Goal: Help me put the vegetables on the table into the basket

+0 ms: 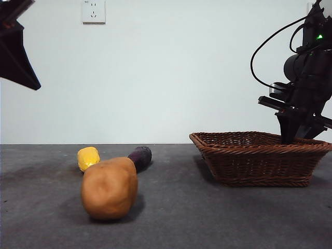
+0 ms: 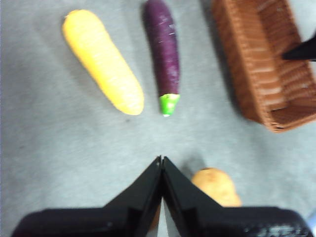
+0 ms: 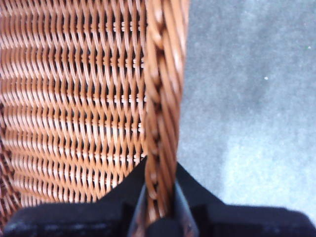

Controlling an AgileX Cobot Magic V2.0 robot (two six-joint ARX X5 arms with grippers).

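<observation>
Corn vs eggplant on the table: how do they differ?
The corn is yellow; the eggplant is dark purple with a green tip. The corn looks thicker, the eggplant slimmer. Both lie on the table, outside the basket, untouched by either hand.

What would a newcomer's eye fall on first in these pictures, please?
Probably the potato, large on the table nearest the front camera, with the corn and the purple vegetable behind it. Next, the right gripper, shut on the braided rim of the basket at its far right side.
</observation>
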